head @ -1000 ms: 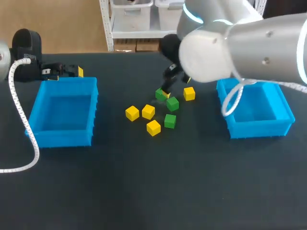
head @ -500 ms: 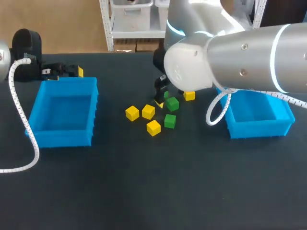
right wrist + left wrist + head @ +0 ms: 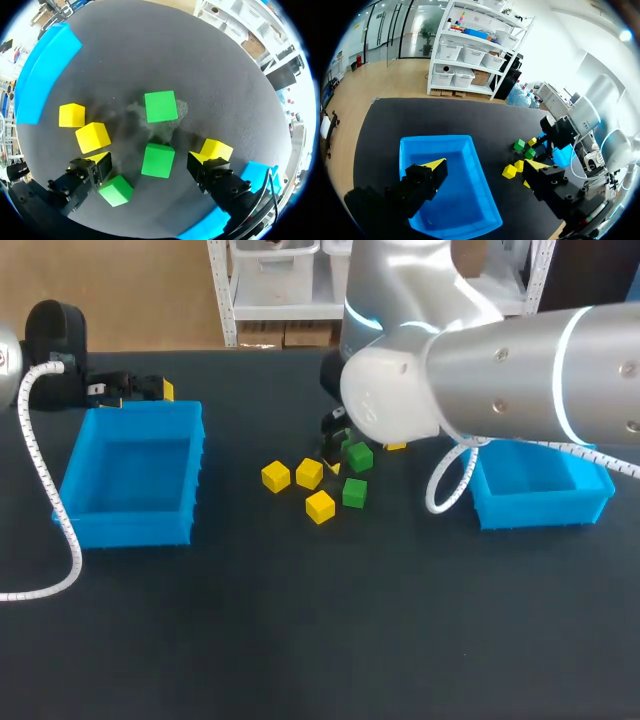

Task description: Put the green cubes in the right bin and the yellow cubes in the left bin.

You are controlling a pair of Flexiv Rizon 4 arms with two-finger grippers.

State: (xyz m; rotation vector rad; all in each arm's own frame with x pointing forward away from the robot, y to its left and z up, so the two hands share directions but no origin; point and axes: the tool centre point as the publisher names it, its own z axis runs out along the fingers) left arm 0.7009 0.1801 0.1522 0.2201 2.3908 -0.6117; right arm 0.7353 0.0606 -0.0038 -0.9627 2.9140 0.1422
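Note:
Three green cubes and several yellow ones lie mid-table. My right gripper (image 3: 148, 160) hangs open over them. One green cube (image 3: 158, 160) (image 3: 359, 456) sits between its fingers, touching neither. A second green cube (image 3: 160, 106) lies ahead of it. A third (image 3: 116, 190) (image 3: 354, 492) lies beside one finger. Yellow cubes (image 3: 92, 137) (image 3: 71, 114) (image 3: 309, 473) (image 3: 275, 476) lie toward the left bin (image 3: 130, 522), and another (image 3: 216, 149) rests by the other finger. The right bin (image 3: 540, 510) holds nothing visible. My left gripper (image 3: 485, 164) (image 3: 140, 390) is open and empty behind the left bin (image 3: 435, 140).
My right arm's bulky body (image 3: 450, 380) covers the table's far middle and part of the right bin. A white cable (image 3: 45, 490) trails from my left arm past the left bin's outer side. A further yellow cube (image 3: 320, 506) lies nearest the front.
My right arm has come down over the cube cluster, bringing its fingers around the middle green cube. The left arm and the cubes have not moved.

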